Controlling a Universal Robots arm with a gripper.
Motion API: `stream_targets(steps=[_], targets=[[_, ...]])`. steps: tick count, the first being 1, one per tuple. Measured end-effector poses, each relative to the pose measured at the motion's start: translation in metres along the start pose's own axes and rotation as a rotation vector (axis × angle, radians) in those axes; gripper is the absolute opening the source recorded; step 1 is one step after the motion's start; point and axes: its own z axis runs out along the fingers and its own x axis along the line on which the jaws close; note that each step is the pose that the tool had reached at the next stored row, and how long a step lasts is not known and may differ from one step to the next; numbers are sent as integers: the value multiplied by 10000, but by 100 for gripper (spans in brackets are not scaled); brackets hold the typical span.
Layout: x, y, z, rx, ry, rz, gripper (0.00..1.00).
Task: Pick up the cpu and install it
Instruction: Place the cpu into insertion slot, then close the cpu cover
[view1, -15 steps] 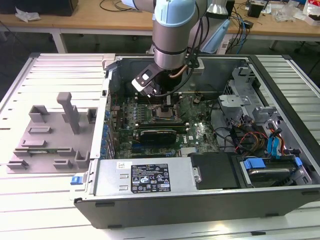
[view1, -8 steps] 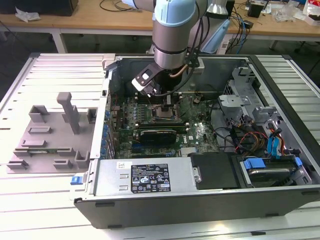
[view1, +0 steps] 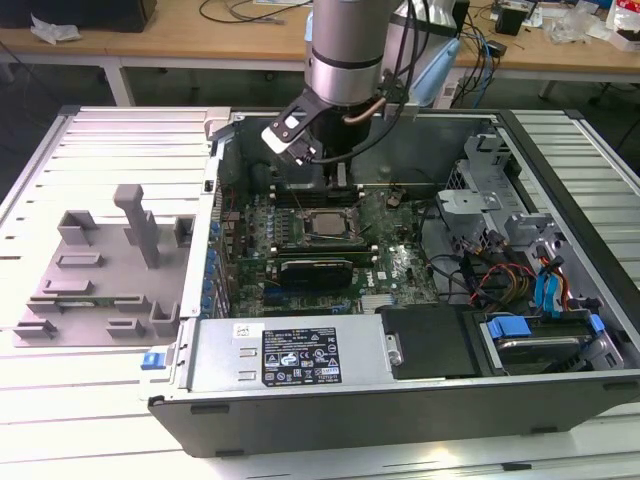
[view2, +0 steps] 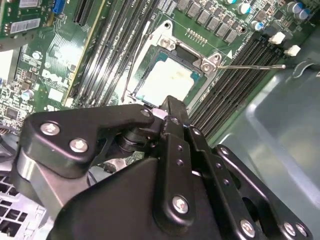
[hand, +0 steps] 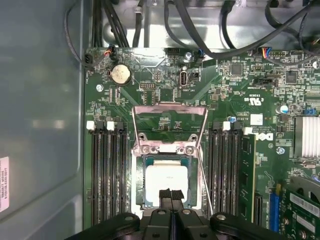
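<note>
The cpu (hand: 166, 181) is a silvery-white square lying flat in the socket on the green motherboard (hand: 150, 75), also seen as the cpu (view2: 167, 80) and the cpu (view1: 325, 225). The socket's metal load frame (hand: 170, 125) stands swung open, and its thin lever (view2: 250, 65) sticks out to one side. My gripper (hand: 170, 196) hangs just over the chip's near edge, its two black fingers pressed together with nothing between them. In the exterior view the gripper (view1: 338, 178) is inside the open computer case, above the board.
Black memory slots (hand: 107, 170) flank the socket on both sides. A dark expansion card (view1: 315, 270) lies beside it. The case holds a power supply (view1: 290, 355), cables and a drive cage (view1: 540, 330). A grey moulded tray (view1: 100, 270) sits at the exterior view's left.
</note>
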Motion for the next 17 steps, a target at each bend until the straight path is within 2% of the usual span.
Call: stream_targets(steps=[13, 17], targets=[[5, 2, -187, 0, 0, 0, 11], [7, 2, -273, 0, 0, 0, 11]])
